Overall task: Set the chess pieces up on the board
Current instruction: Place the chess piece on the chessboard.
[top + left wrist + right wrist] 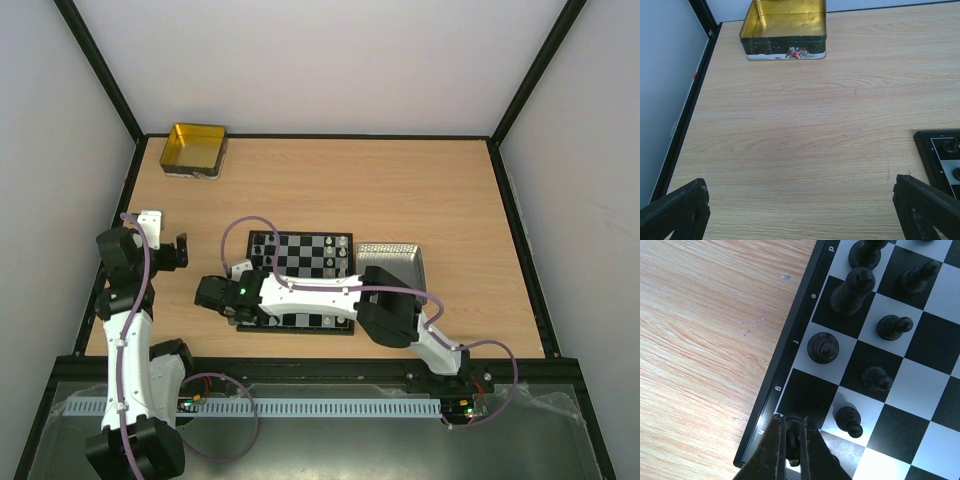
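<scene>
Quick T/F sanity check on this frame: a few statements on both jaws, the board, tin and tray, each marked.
1. The right jaws are shut on a black piece at a corner of the board. True.
2. The left jaws hold a white piece. False: they stand open and empty above the bare table.
3. The gold tin sits on the board. False: it stands at the table's far left corner, well apart from the board.
4. The grey tray lies beside the board's right edge. True.
</scene>
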You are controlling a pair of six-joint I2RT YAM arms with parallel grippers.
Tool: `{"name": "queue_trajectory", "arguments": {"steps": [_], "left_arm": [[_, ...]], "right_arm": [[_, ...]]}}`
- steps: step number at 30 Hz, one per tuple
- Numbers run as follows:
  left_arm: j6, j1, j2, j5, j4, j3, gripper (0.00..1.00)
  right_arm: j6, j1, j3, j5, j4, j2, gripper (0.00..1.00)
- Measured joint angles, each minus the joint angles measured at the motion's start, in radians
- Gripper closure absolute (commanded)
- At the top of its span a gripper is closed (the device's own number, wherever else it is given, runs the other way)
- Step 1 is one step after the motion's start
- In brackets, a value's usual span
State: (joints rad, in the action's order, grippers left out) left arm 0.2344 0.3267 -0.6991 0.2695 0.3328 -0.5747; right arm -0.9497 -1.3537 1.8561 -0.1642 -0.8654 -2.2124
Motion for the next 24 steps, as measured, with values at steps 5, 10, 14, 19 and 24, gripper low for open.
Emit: {"name": "queue_trajectory", "arguments": {"steps": [5, 10, 14, 19, 24], "left_arm": [[0.0, 0.004, 0.0, 0.0, -0.001, 0.0, 0.01], [-0.001, 0.005, 0.0, -0.001, -0.003, 0.0, 0.01], [-0.003, 0.006, 0.0, -0.002, -0.005, 0.0, 0.01], [-0.004, 0.006, 0.0, -0.004, -0.006, 0.0, 0.01], [-0.004, 0.006, 0.0, -0.005, -0.006, 0.0, 0.01]], "right_arm": [[0.001, 0.013, -0.005, 0.005, 0.005, 0.0, 0.98], [0.002, 0.026, -0.032, 0.012, 0.018, 0.0, 0.98], [0.002, 0.032, -0.056, 0.02, 0.036, 0.0, 0.98], [0.004, 0.037, -0.064, 0.026, 0.049, 0.0, 0.98], [0.004, 0.038, -0.064, 0.031, 0.062, 0.0, 0.98]]}}
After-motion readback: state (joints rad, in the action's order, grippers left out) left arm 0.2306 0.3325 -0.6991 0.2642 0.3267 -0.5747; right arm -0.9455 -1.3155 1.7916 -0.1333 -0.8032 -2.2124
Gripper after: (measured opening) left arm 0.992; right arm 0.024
